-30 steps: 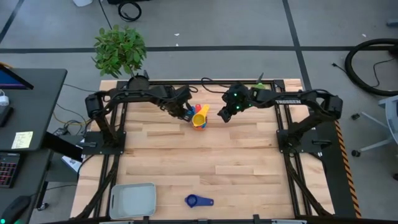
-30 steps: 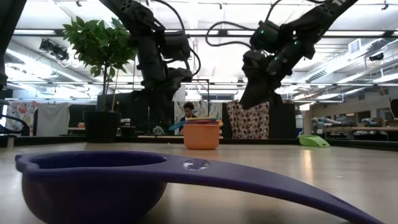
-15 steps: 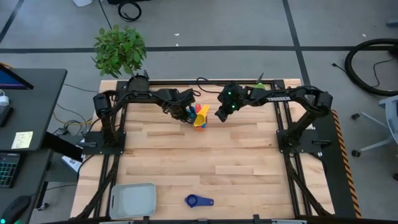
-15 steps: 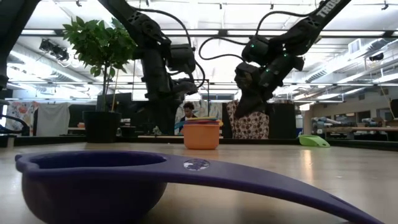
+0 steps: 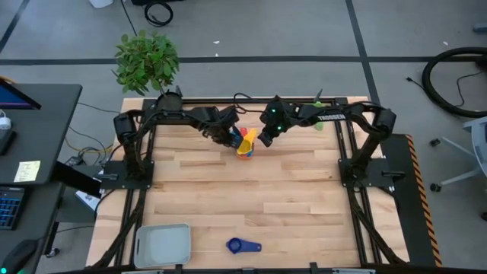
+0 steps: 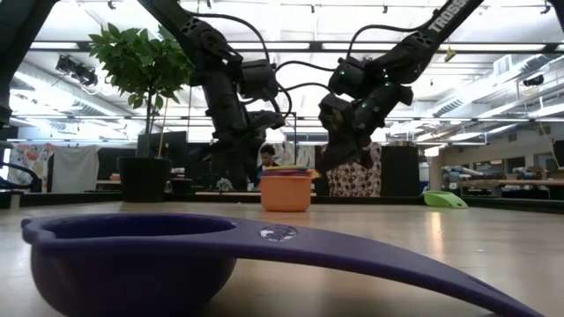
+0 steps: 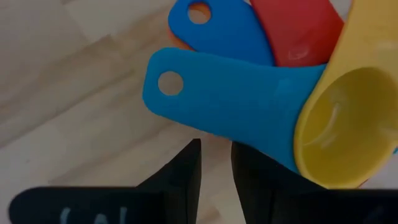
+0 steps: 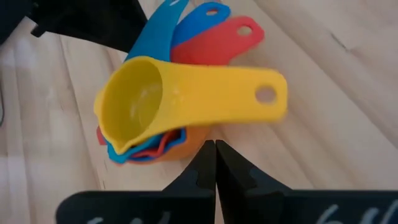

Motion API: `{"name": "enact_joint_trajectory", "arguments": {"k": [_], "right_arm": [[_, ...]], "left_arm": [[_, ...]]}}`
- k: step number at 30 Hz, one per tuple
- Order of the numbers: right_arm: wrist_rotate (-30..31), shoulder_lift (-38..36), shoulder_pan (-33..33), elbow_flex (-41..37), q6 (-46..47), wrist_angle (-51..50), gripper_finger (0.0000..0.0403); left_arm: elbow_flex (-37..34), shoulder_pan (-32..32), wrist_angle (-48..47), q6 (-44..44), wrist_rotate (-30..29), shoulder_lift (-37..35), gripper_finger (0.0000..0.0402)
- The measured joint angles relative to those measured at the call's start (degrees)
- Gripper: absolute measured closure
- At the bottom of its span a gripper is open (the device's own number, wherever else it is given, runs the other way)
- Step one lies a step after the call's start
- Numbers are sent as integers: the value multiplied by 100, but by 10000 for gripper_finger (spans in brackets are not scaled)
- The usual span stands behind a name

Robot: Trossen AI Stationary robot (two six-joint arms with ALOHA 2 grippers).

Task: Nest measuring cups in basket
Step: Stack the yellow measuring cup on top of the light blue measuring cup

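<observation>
The right hand (image 5: 261, 141), fingers pressed together and empty, hovers beside the stacked measuring cups (image 5: 244, 144); the left hand (image 5: 230, 139), slightly parted, holds nothing.

Seven measuring cups (image 5: 244, 143), one basket (image 5: 162, 245), one plant (image 5: 147, 61).

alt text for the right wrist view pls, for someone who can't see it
A yellow measuring cup sits on top of a nested stack of cups on a wooden table, its handle lying over the fanned red and blue handles. The right gripper is shut and empty just short of the stack.
</observation>
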Motion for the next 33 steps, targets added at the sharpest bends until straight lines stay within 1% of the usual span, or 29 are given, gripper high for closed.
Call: {"name": "enact_joint_trajectory", "arguments": {"k": [13,21,27,33], "right_arm": [[-227,670,-31,700,-468,-349,399],[-304,698,-92,1029,-871,-453,400],[-304,696,-198,1034,-957,-771,400],[-204,696,-316,1034,-1181,-1231,400]], "left_arm": [[0,57,596,4,42,0,308],[0,233,995,52,140,0,308],[0,237,964,54,152,-2,308],[0,239,718,60,231,-2,308]]}}
